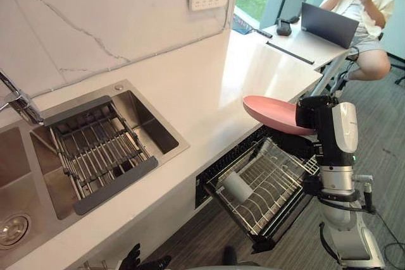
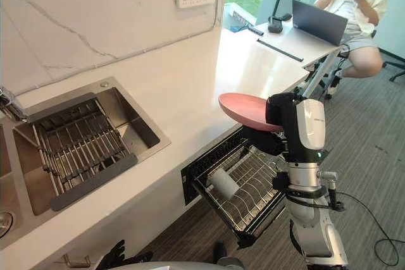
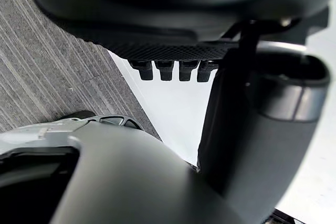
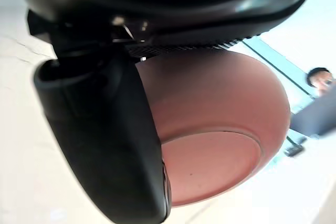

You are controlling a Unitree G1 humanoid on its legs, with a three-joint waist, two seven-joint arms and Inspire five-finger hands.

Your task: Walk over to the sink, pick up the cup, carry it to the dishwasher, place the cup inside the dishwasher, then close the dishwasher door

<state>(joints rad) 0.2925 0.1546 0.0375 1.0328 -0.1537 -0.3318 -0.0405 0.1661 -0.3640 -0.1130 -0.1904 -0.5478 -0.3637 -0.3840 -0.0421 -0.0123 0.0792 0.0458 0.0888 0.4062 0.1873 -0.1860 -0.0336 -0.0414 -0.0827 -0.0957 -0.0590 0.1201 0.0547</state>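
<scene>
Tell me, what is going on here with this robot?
The robot's right hand grips a pink plate at the edge of the counter, just above the pulled-out dishwasher rack, where a white cup lies. Its left hand hangs low by the cabinet. A person sits at a desk beyond.

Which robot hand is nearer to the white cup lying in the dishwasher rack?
Right. The right robot hand holds a pink plate above the rack where the cup lies. The left robot hand hangs low by the cabinet, farther off.
</scene>
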